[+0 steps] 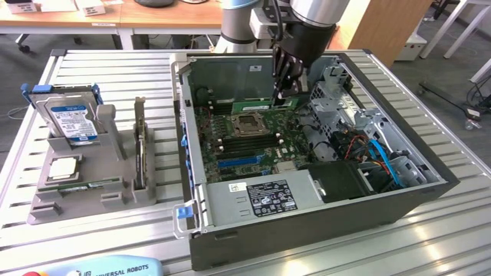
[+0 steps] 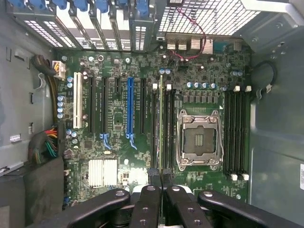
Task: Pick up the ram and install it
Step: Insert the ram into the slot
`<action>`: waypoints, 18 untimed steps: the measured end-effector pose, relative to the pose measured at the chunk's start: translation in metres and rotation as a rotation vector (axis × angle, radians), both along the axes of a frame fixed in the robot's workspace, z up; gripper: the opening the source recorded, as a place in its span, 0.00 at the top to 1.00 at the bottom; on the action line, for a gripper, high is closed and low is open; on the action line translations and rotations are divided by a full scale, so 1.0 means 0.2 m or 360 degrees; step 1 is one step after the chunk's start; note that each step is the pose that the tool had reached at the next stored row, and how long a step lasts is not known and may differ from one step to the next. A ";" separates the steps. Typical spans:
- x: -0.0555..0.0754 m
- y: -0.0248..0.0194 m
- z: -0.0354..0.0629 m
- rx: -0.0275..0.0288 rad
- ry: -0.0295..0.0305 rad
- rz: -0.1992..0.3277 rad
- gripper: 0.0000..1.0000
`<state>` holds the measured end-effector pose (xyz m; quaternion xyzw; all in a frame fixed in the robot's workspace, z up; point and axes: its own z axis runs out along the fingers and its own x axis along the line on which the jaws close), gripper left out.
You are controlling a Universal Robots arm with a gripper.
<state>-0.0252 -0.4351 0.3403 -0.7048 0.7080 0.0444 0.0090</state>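
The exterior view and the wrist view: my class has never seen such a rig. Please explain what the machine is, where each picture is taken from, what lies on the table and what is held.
The machine is one robot arm ending in a gripper, a clamp with black fingers. The exterior view comes from a camera off the arm, looking down on a metal table. The wrist view comes from a camera on the wrist, looking past the fingers onto the motherboard. On the table stands an open computer case; toward the exterior view's left a grey holder carries a hard drive, a processor chip, an expansion card and a spare memory stick. The gripper is shut on the ram, a thin green memory stick, inside the case near the processor socket.
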 end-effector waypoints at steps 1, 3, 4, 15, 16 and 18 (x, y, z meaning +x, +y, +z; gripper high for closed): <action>0.00 0.000 -0.007 -0.00002 0.00001 0.0000 0.88; 0.00 0.000 -0.022 -0.00003 0.00001 -0.0001 0.88; 0.00 0.000 -0.029 -0.00002 0.00000 -0.0002 0.88; 0.00 0.000 -0.102 -0.00002 -0.00004 -0.0007 0.88; 0.00 0.000 -0.107 -0.00003 -0.00004 -0.0007 0.88; 0.00 0.000 -0.119 -0.00003 -0.00005 -0.0008 0.88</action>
